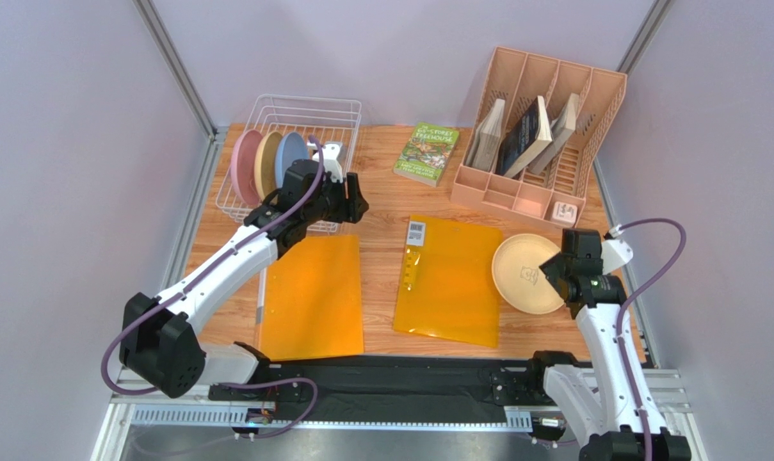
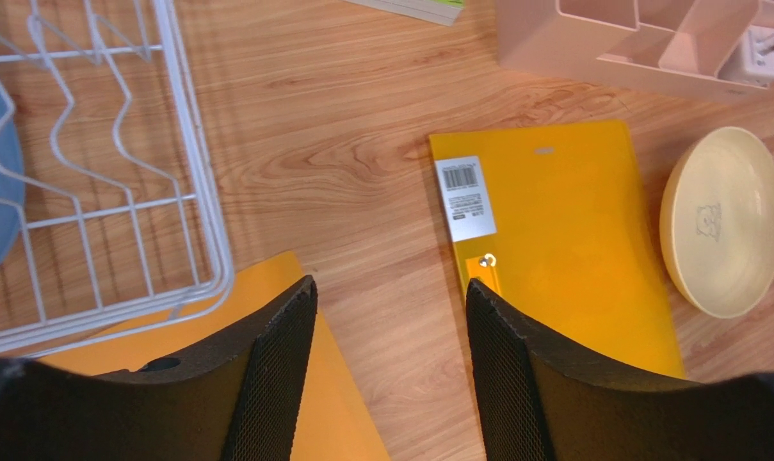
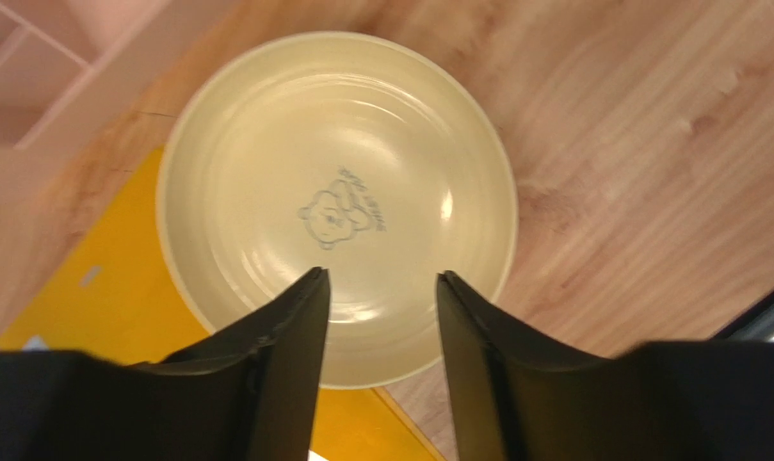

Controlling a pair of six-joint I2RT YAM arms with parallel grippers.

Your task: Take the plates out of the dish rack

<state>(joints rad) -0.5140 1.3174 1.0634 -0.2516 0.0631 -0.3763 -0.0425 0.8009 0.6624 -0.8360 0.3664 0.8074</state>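
The white wire dish rack stands at the back left. Three plates stand upright in it: pink, cream-yellow and light blue. My left gripper hovers by the rack's near right corner, open, with only bare table between its fingers. Another cream-yellow plate lies flat at the right, its edge over an orange folder. My right gripper hangs above that plate's right side, jaws apart, holding nothing.
Two orange folders lie in the middle of the table. A green book lies at the back. A peach slotted organizer holding books stands at the back right.
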